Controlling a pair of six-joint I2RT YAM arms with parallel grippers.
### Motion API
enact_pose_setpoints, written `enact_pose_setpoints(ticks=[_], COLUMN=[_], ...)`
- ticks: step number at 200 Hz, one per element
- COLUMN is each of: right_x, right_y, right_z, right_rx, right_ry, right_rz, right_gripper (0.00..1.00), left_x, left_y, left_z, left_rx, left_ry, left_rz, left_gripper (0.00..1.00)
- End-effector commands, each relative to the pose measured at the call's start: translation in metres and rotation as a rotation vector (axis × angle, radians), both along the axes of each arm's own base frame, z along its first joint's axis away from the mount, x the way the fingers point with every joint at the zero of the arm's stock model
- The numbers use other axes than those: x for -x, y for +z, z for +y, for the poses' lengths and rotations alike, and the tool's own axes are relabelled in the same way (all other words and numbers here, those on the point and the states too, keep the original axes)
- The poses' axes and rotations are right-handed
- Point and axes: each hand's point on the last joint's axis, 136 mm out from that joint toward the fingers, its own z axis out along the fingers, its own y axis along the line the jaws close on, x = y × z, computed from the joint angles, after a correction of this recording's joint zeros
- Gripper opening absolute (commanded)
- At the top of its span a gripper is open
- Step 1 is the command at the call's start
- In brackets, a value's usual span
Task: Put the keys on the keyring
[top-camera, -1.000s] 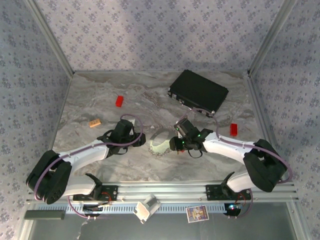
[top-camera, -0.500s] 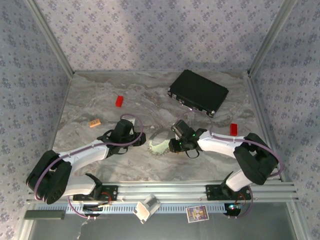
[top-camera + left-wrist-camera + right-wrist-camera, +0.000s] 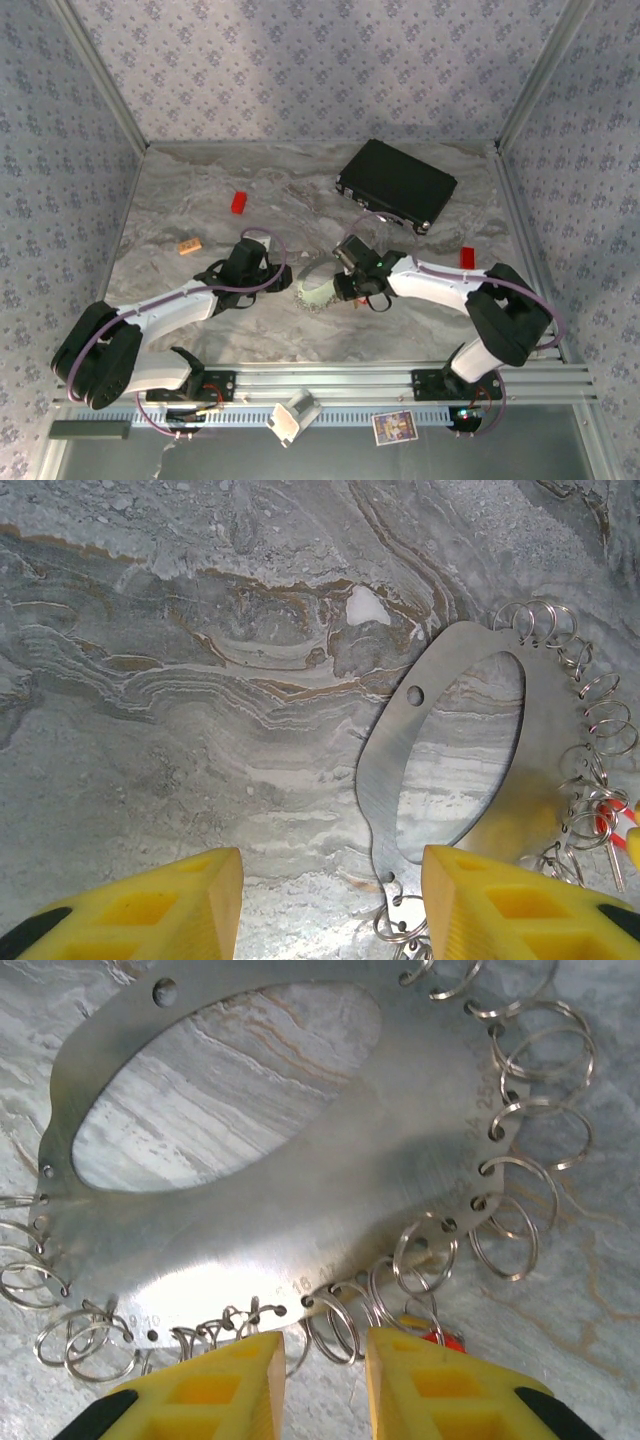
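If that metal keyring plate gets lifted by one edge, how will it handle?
The keyring plate looks thin and flat, so probably stiff but hard to pinch off the table. Its loose split rings will likely dangle and swing.

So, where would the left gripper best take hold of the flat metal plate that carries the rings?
The metal plate lies flat on the table, so probably come from above, one finger into the oval cutout, one outside the plain edge band nearest the left gripper, where no split rings hang.
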Motion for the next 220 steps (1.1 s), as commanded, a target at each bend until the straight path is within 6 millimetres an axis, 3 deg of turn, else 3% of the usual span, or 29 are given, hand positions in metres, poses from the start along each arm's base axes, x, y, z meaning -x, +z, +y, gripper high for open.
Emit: enact_pose_setpoints(ticks=[1,63,135,165,183,200,220], right_x=[0.003,0.002,0.003,0.005,0.002,0.0,-0.002], right_y=[-0.006,-0.021,-0.036,-0.021,-0.011,-0.005,-0.001], right_z=[0.001,-0.01,-0.009,0.012,0.015,0.015,0.013], right_rx=[0.04,0.136,0.163,0.053,0.031,0.034,0.041], right_ry=[0.034,0.019,0.017,0.075,0.081,0.086,0.08], right_rz=[0.023,0.038,0.067,0.053,0.028,0.021,0.012], right_gripper=[0.28,0.29,0.29,0.19,0.14,0.15,0.24], left_x=[0.0,0.0,0.002,0.002,0.002,0.003,0.003], left_y=[0.003,0.001,0.0,0.001,0.001,0.0,0.001], left_z=[-0.003,-0.003,-0.004,-0.003,-0.003,-0.003,-0.002], left_rx=[0.009,0.008,0.009,0.006,0.005,0.005,0.005], left_ry=[-0.008,-0.009,-0.01,-0.01,-0.008,-0.008,-0.008], left_rz=[-0.014,-0.01,-0.008,-0.011,-0.009,-0.008,-0.012], left_gripper=[0.5,0.5,0.5,0.5,0.5,0.5,0.5])
